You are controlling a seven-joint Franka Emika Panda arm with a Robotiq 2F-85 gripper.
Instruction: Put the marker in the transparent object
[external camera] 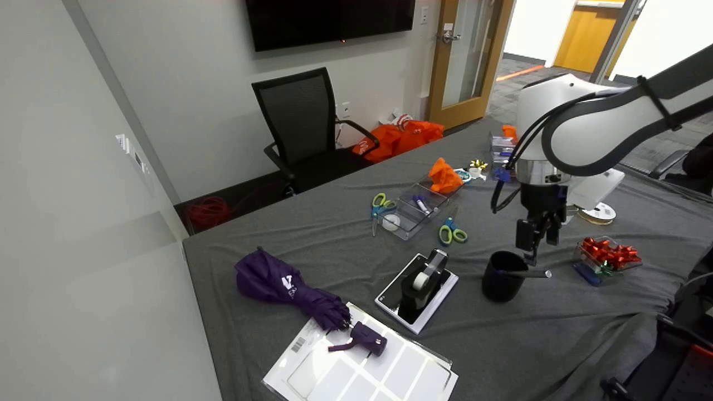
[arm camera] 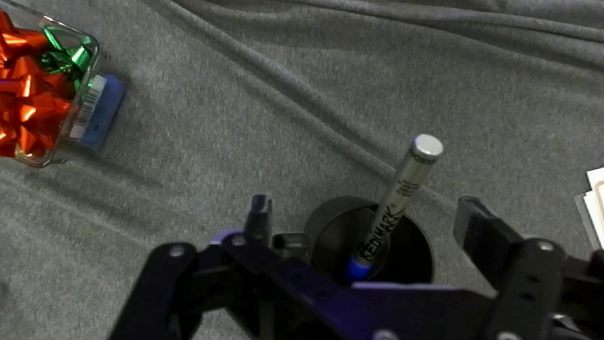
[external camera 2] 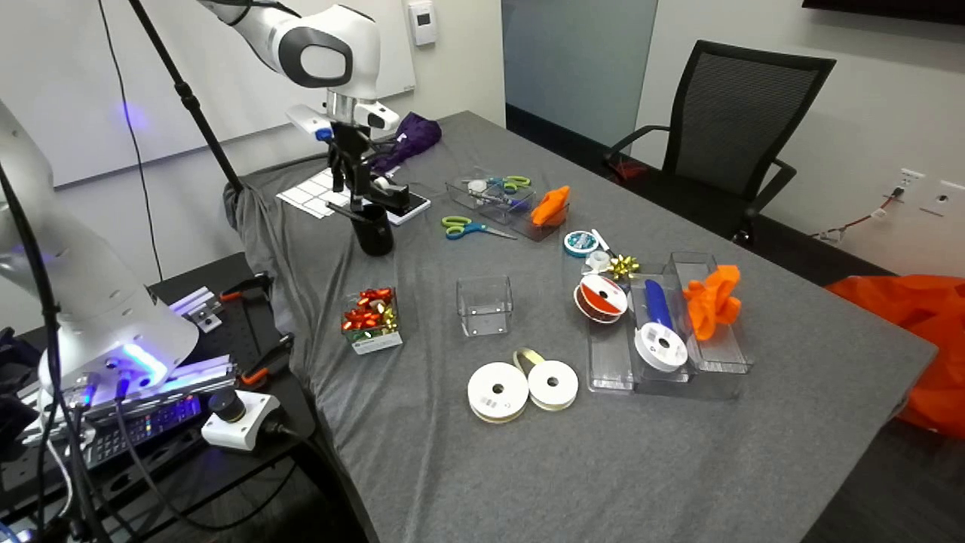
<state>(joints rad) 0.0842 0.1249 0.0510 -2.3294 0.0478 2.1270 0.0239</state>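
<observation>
Left in an exterior view, the gripper (external camera 2: pixel 348 197) hangs over a black cup (external camera 2: pixel 376 236), its fingers (arm camera: pixel 479 226) spread wide. The marker (arm camera: pixel 389 208) leans inside it, blue end down, top past the rim. Nearer and to the right stands a transparent box (external camera 2: pixel 485 309).

We are holding our white-and-grey arm (external camera: pixel 602 131) stretched in from the right edge of an exterior view, and our wrist (external camera: pixel 543 172) is pointing down. At the left of an exterior view our base (external camera 2: pixel 117 320) is glowing blue. Our gripper (arm camera: pixel 364 206) is hanging with its jaws standing well apart, one finger (arm camera: pixel 258 220) showing lower centre-left in the wrist view, the other lower right.
</observation>
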